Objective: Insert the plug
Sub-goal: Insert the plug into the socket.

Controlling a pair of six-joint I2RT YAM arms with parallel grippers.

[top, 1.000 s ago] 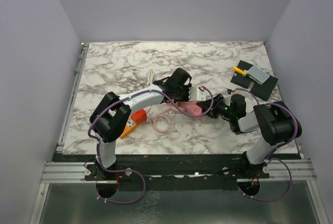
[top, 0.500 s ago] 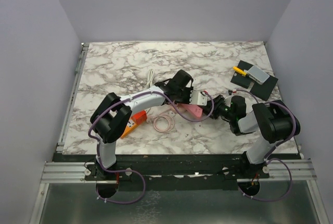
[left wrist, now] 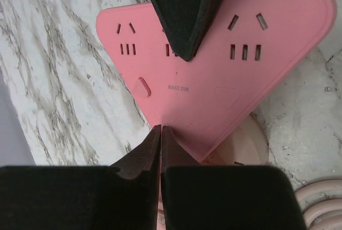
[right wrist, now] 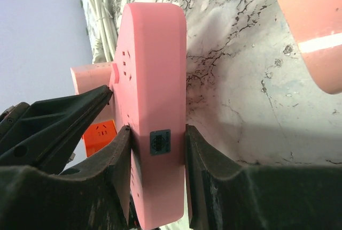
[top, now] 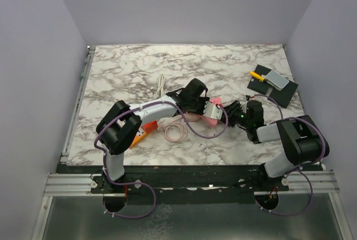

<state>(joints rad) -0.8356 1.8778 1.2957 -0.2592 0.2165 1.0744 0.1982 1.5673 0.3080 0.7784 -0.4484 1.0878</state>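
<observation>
Your right claw [right wrist: 156, 133] grips the pink socket block [right wrist: 152, 53]; your left claw [left wrist: 160, 129], pinched shut, touches its edge; no plug seated yet.

**Closed left gripper at a pink power strip's corner**

The left gripper [left wrist: 161, 136] has its black fingers pressed together, with the tips at the nearest corner of a triangular pink power strip [left wrist: 214, 80]. Ahead, another black finger [left wrist: 187, 16] overlaps the socket face. Pink cable loops [left wrist: 326, 190] lie to the right.

Faint print on the pink power strip [left wrist: 214, 77] — "MAX" legible, rest too small.
</observation>
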